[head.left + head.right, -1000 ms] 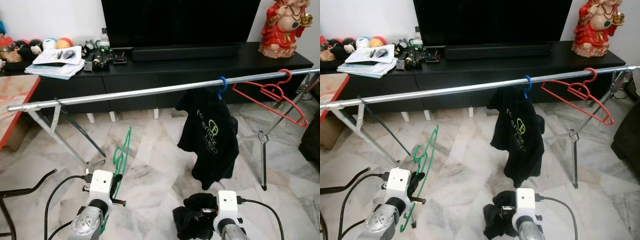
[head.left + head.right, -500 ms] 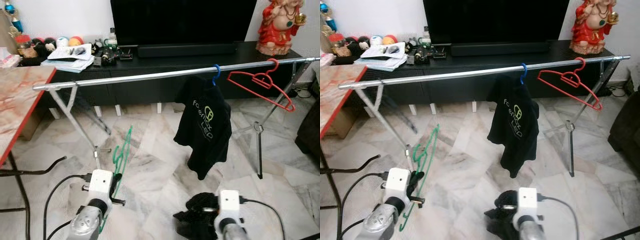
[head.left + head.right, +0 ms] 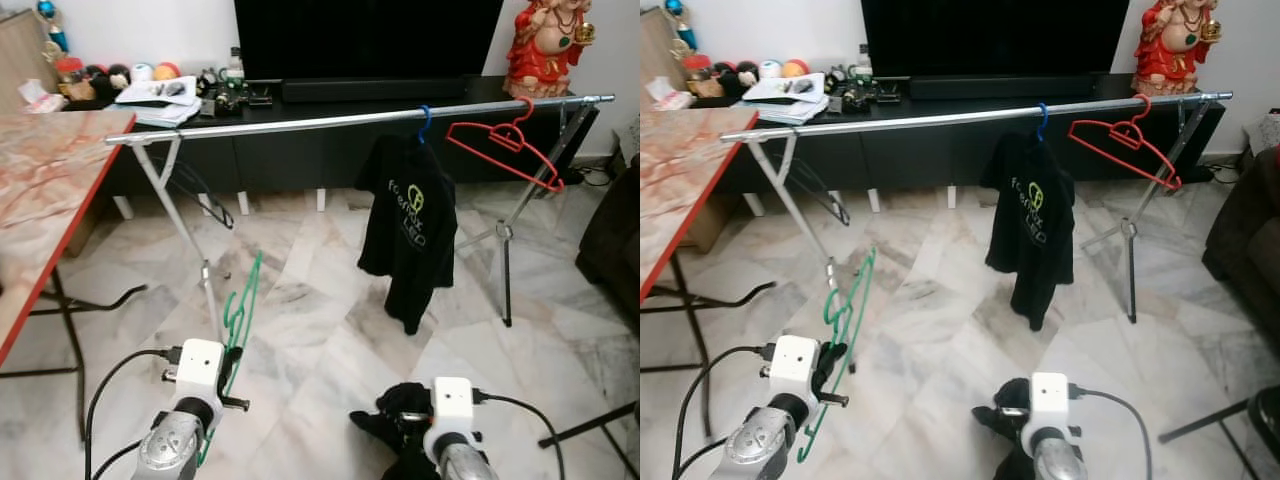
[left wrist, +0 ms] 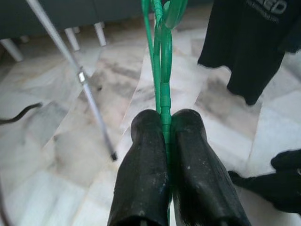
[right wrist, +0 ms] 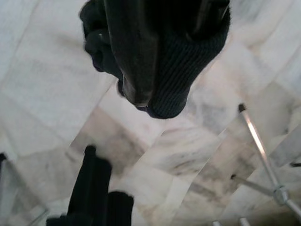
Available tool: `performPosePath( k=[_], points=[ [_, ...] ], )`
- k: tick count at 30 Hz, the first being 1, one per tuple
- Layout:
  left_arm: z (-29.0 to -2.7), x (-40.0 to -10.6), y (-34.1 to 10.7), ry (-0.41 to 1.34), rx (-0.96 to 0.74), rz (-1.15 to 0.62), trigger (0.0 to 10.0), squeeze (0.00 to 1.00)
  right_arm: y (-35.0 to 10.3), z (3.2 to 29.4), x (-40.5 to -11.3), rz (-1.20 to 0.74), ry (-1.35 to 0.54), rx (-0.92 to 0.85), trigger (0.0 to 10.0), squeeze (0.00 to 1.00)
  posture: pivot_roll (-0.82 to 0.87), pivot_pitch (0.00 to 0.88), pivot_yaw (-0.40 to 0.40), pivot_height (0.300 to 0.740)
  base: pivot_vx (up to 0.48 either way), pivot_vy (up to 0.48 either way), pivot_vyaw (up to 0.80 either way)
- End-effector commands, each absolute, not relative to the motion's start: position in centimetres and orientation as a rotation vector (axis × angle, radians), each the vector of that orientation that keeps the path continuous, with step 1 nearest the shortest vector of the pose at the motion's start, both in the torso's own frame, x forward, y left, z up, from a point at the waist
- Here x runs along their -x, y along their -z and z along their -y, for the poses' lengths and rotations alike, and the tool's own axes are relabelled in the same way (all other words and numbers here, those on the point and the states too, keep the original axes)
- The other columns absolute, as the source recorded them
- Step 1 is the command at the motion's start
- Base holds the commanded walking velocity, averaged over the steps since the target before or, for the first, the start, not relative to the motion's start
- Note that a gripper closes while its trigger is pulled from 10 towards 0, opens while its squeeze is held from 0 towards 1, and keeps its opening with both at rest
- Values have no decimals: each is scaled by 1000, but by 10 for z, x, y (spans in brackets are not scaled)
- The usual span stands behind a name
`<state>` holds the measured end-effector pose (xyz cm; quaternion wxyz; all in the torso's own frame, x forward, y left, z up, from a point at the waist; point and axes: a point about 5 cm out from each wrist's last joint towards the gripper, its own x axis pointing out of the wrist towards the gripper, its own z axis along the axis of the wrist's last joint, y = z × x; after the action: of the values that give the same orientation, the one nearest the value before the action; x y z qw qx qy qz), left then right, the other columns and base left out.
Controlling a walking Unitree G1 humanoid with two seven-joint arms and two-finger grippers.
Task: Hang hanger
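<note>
**Green hanger held low before a metal clothes rail**

The left claw is clamped on the green hanger, its two black fingers pressed against the plastic from either side with no gap between them. The hanger rises from the claw over the marble floor, one shoulder end uppermost and well below the metal rail. The right claw is closed on a piece of black cloth, which bunches around its fingers just above the floor.

The rail runs across the scene on slanted legs. Near its right end hang a black T-shirt on a blue hanger and, just beside it towards the end of the rail, a bare red hanger. Behind the rail stand a dark TV cabinet with a television, papers at its left end and a red figurine at its right end. A red-edged marble worktop lies at the left.
</note>
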<state>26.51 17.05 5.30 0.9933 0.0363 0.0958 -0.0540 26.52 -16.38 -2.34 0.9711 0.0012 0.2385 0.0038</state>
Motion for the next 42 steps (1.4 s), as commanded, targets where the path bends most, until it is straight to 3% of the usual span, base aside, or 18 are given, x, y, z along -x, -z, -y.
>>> performPosePath(
  k=[1,25,35,42],
  points=[
    [-168,-264,-51,119,-76,-207,10000,0,21,170,-266,-465,7,7,10000,0,-38,71,41,740,0,0,0],
    [-163,-265,-47,248,-107,-262,10000,0,10,168,-280,-426,-10,16,10000,0,-30,69,40,740,0,0,0],
    [-182,-256,-36,798,-576,-593,10000,0,-28,178,-317,-321,-9,67,10000,0,-24,66,40,740,0,0,0],
    [-177,-256,-53,1036,-609,-655,10000,0,-46,180,-333,-280,-22,104,10000,0,-21,63,33,740,0,0,0]
  ],
)
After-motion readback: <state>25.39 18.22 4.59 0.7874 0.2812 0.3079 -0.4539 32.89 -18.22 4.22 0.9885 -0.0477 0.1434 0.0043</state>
